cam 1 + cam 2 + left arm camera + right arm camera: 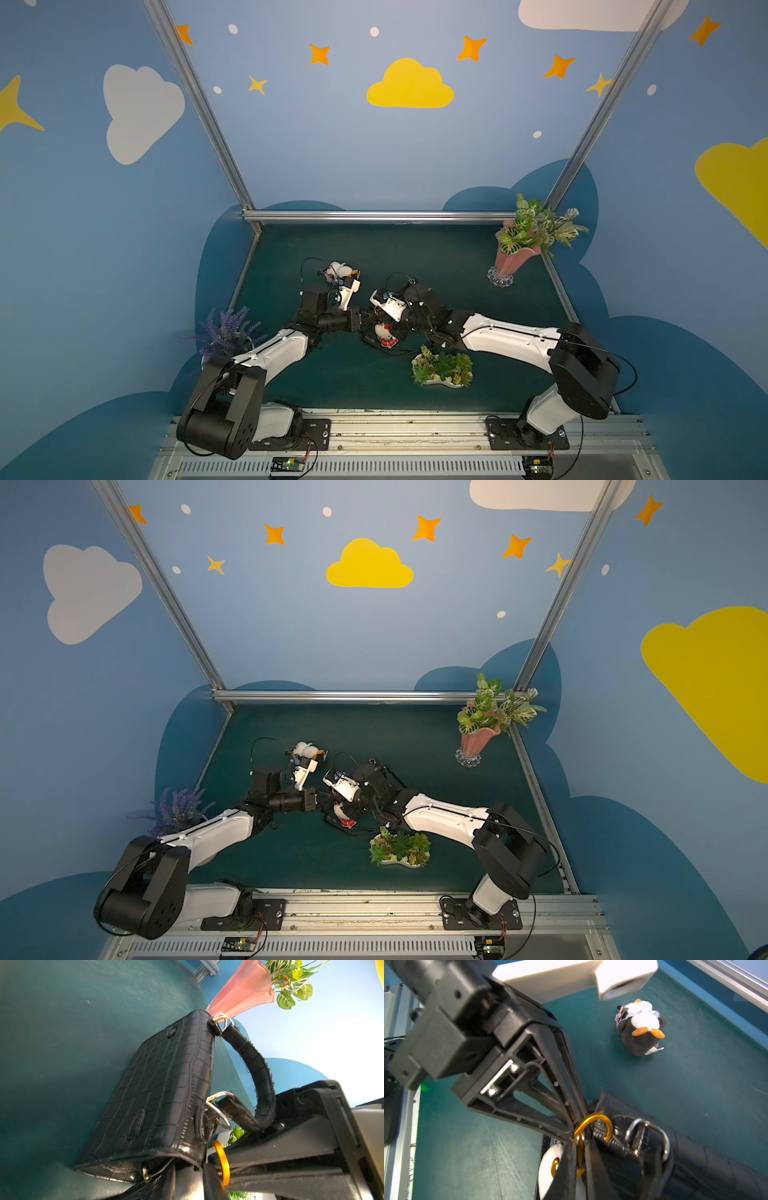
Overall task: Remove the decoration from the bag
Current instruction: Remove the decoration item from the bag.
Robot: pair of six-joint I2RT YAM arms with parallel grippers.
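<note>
clock: read on the visible broad face of the bag, handle at 12 o'clock
bag (162,1088): black, glossy, croc-embossed, resting on the green table (62,1053)
handle (259,1076): 1 black arch with frayed edges, each end on silver rings
far ring (223,1019): at 11 o'clock
near ring (218,1109): at 1 o'clock
side ring (145,1174): small, on the 3 o'clock end, a thin strap through it
orange clip (222,1159): at 2 o'clock, just off the top corner
right gripper (218,1167): in from 1 o'clock, black fingers pinched together on the orange clip
pink vase (243,991): at 10 o'clock beyond the bag, green leaves (291,987) at its mouth
</note>
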